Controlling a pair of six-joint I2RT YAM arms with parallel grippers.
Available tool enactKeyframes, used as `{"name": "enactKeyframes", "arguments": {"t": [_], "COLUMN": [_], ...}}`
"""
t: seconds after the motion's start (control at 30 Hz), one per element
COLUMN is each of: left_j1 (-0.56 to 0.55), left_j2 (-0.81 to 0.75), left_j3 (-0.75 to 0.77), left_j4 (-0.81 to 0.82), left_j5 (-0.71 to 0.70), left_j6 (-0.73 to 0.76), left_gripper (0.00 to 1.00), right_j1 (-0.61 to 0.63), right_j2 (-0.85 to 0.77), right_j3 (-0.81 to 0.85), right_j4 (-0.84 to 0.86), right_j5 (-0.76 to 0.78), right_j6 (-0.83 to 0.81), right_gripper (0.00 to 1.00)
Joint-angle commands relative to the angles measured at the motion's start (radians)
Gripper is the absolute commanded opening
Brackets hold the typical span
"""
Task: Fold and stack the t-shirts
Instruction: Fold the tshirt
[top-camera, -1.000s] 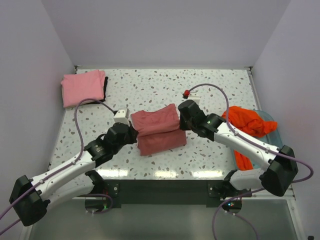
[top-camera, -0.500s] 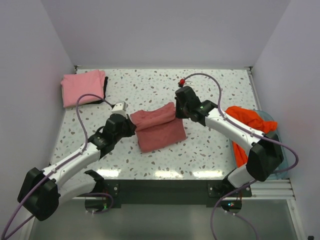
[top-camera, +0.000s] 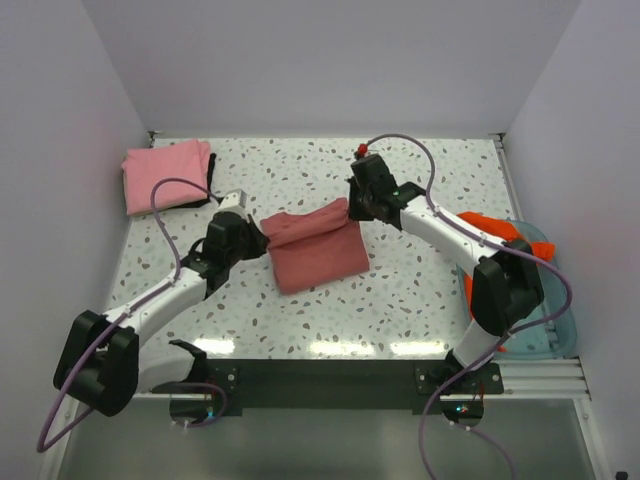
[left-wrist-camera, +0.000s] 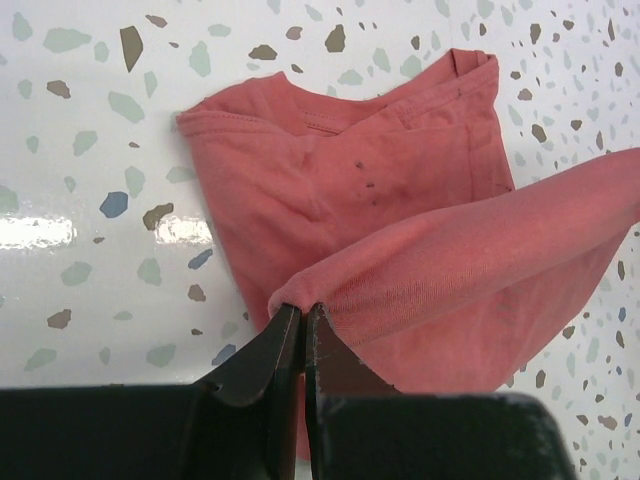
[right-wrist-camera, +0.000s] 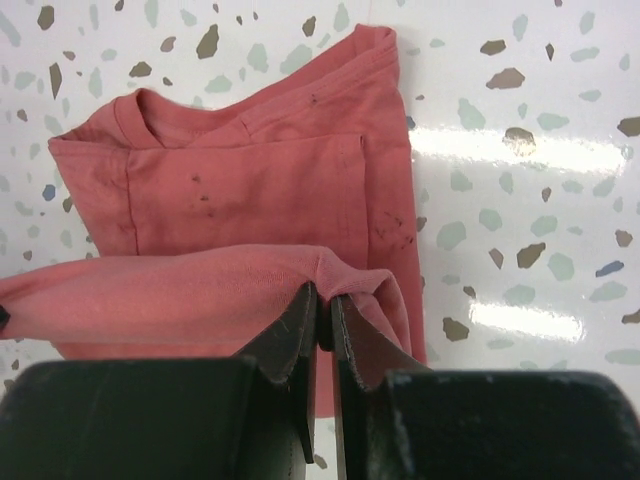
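1. Left gripper and right gripper: both pinched tight on opposite ends of a raised fold of the rose-red shirt.
2. Fold hangs taut above the shirt's lower layer, which lies mid-way across the table.
3. Risk: a thin pinch slips, or the arms pull unevenly, and the fold lands skewed.

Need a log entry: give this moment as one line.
left gripper: shut on rose-red shirt | right gripper: shut on rose-red shirt | edge lifted
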Motion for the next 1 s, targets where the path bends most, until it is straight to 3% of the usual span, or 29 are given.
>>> {"name": "enactKeyframes", "arguments": {"t": [0.0, 0.47, 0.5, 0.53, 0.57, 0.63, 0.67, 0.7, 0.77, 0.97], "left_j1": [0.049, 0.164, 0.180, 0.195, 0.212, 0.215, 0.215, 0.215, 0.214, 0.215], "left_j2": [0.027, 0.298, 0.350, 0.369, 0.395, 0.407, 0.409, 0.407, 0.390, 0.288], "left_j3": [0.048, 0.178, 0.235, 0.264, 0.325, 0.391, 0.418, 0.448, 0.444, 0.243], "left_j4": [0.073, 0.228, 0.232, 0.242, 0.246, 0.207, 0.190, 0.177, 0.163, 0.245], "left_j5": [0.020, 0.129, 0.134, 0.145, 0.143, 0.116, 0.116, 0.120, 0.122, 0.186], "left_j6": [0.023, 0.033, 0.024, 0.013, 0.002, 0.013, 0.028, 0.037, 0.052, 0.069], "left_gripper": [0.00, 0.00, 0.13, 0.33, 0.73, 0.96, 1.00, 1.00, 1.00, 1.00], "right_j1": [-0.027, -0.096, -0.105, -0.123, -0.139, -0.145, -0.147, -0.147, -0.147, -0.145], "right_j2": [0.036, 0.234, 0.252, 0.286, 0.297, 0.291, 0.281, 0.271, 0.229, 0.117], "right_j3": [0.071, 0.216, 0.235, 0.282, 0.322, 0.351, 0.363, 0.379, 0.368, 0.175], "right_j4": [0.057, 0.100, 0.111, 0.123, 0.128, 0.145, 0.145, 0.143, 0.151, 0.251], "right_j5": [-0.007, -0.044, -0.053, -0.058, -0.058, -0.050, -0.041, -0.038, -0.038, -0.139], "right_j6": [-0.031, -0.014, -0.005, 0.012, 0.018, 0.018, 0.012, -0.005, -0.019, -0.043], "right_gripper": [0.00, 0.00, 0.00, 0.07, 0.34, 0.62, 0.80, 0.85, 0.88, 0.86]}}
